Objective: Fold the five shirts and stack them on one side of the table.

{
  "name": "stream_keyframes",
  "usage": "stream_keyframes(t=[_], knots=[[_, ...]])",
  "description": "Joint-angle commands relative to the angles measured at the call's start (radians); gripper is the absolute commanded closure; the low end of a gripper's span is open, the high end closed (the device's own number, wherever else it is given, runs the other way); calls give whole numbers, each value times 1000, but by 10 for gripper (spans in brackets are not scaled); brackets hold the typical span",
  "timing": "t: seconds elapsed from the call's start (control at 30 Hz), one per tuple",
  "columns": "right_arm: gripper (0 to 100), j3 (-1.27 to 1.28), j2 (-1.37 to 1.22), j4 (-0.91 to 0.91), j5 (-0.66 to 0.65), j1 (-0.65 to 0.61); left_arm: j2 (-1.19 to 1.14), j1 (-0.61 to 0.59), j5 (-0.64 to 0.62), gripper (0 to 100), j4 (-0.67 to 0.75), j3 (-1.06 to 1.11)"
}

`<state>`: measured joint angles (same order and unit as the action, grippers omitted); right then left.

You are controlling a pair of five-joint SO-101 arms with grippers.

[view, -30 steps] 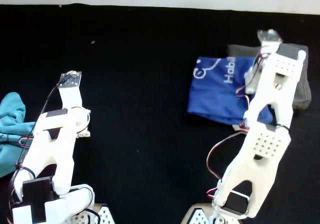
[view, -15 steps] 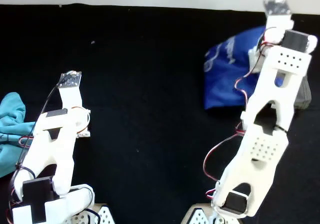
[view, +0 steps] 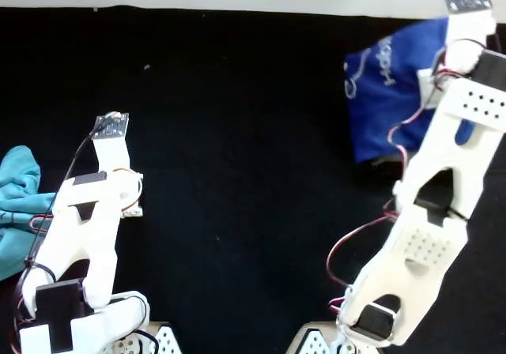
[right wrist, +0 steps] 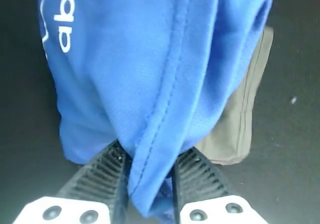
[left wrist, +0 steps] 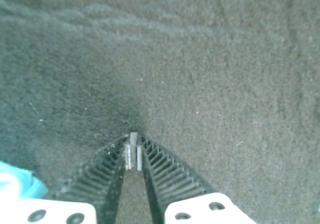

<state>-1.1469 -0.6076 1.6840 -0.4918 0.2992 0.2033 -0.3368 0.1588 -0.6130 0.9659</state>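
- Bench (view: pixel 237 133): the far right corner looks like the stacking side.
- Blue shirt (right wrist: pixel 150 59) hangs bunched over that corner, its seamed fold pinched in the right end effector (right wrist: pixel 147 154), probably for laying out.
- Teal shirt (view: pixel 20 196) waits crumpled at the left edge.
- Grey shirt (right wrist: pixel 245 124) lies folded below the blue one.
- Left end effector (left wrist: pixel 132 144): pressed together, empty, over bare bench.

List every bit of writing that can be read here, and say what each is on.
On the blue shirt: white lettering, partly lost in the folds and cut off at the view's edge; no whole word can be read.
On the teal shirt, the grey shirt and the table: no text seen.
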Motion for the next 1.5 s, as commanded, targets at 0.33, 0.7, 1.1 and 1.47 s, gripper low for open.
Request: stream_keyframes(t=[0.33,0.7,1.1,1.47], knots=[[993,-58,-245,-357,-157,145,1,-1,-2,992,34,1],[888,-53,-243,-340,-201,147,1,-1,-2,992,34,1],[783,-326,-200,-392,100,120,1,-1,-2,992,34,1],[992,-321,-274,-232,117,110,1,-1,-2,992,34,1]])
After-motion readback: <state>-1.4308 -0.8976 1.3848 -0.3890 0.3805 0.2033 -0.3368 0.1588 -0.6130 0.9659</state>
